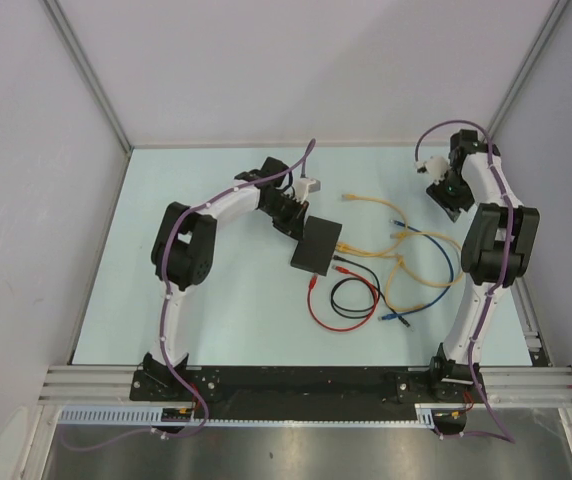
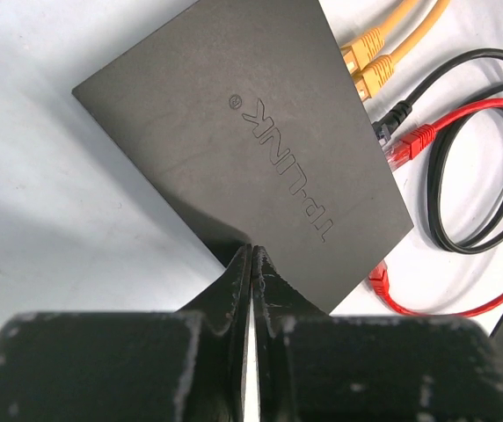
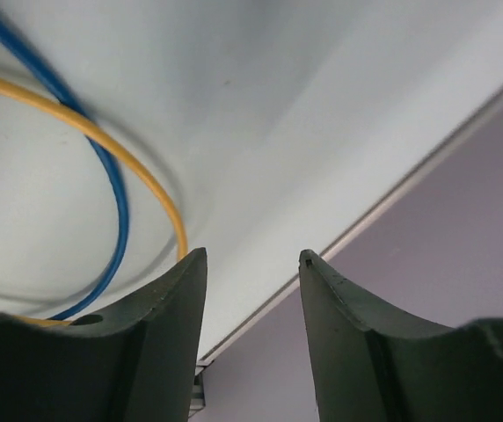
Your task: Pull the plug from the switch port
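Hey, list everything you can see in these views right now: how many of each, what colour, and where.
Switch: one, matte black, table centre.
Yellow cables: at least two, right of the switch, two plugs at its socket edge.
Black cable: one, coiled near-right of the switch.
Red cable: one, looped beside the black one.
Blue cable: one, far right among yellow loops.
Table: one, pale.
Left end effector: one, black, shut, at the switch's edge.
Right end effector: one, black, open, far right corner, holding nothing.
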`<state>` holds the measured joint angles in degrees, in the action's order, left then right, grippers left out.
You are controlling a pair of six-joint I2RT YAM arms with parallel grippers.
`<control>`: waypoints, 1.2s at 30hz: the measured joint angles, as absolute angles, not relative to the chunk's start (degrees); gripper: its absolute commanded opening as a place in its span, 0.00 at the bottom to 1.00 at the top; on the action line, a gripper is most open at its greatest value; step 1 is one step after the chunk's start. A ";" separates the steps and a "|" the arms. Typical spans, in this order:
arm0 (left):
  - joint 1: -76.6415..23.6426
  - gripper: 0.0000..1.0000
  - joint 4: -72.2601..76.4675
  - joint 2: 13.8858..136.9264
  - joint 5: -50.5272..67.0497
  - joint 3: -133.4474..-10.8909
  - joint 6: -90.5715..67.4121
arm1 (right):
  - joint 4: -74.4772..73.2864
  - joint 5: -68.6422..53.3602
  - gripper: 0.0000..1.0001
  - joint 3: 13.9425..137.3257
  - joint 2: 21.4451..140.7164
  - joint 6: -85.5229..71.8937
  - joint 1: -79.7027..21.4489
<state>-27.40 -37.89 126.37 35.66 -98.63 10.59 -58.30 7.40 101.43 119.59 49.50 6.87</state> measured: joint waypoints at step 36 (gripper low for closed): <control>-27.62 0.12 -38.96 123.00 31.62 -94.32 12.53 | -64.23 -32.14 0.53 57.21 82.11 89.56 -30.26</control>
